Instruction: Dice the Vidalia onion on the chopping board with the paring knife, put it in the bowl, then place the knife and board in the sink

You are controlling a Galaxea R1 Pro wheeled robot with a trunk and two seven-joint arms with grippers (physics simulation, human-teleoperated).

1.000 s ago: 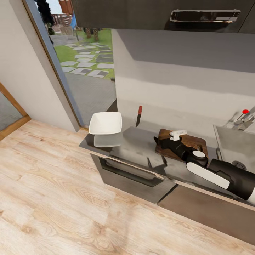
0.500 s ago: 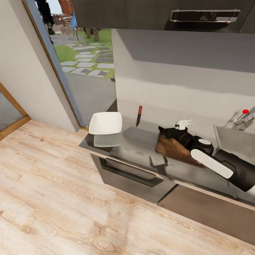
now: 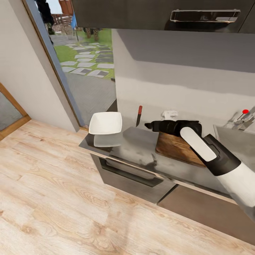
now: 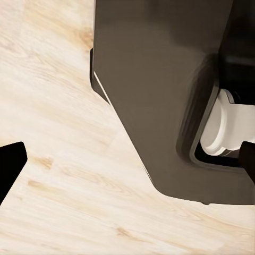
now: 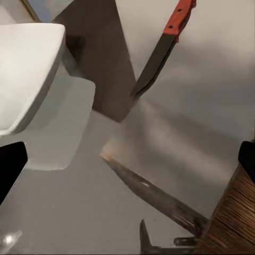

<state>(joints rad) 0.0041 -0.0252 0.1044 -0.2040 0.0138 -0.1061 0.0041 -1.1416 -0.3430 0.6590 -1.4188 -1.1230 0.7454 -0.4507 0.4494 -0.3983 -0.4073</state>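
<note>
The white bowl (image 3: 105, 123) (image 5: 26, 74) stands at the countertop's (image 3: 131, 145) left end. Beside it the red-handled paring knife (image 3: 139, 115) (image 5: 162, 48) leans blade-down against the back wall. The brown chopping board (image 3: 177, 148) (image 5: 234, 223) lies to the right, partly under my right arm. My right gripper (image 3: 148, 125) hovers open above the counter just past the board's left end, pointing towards the knife and holding nothing. At the far right are the sink (image 3: 232, 138) and its red-tipped tap (image 3: 244, 117). The onion is hidden. My left gripper (image 4: 127, 159) hangs open over the floor.
A glass door (image 3: 81, 63) to the garden opens left of the counter. An upper cabinet (image 3: 159, 14) hangs above the worktop. Dark drawers (image 3: 131, 173) sit below the counter's edge, with light wood floor (image 3: 53, 198) in front. My own dark base (image 4: 159, 95) is under the left gripper.
My right arm has lifted off the board and swung left, so the gripper is now near the knife. The bowl, knife and board have kept their places.
</note>
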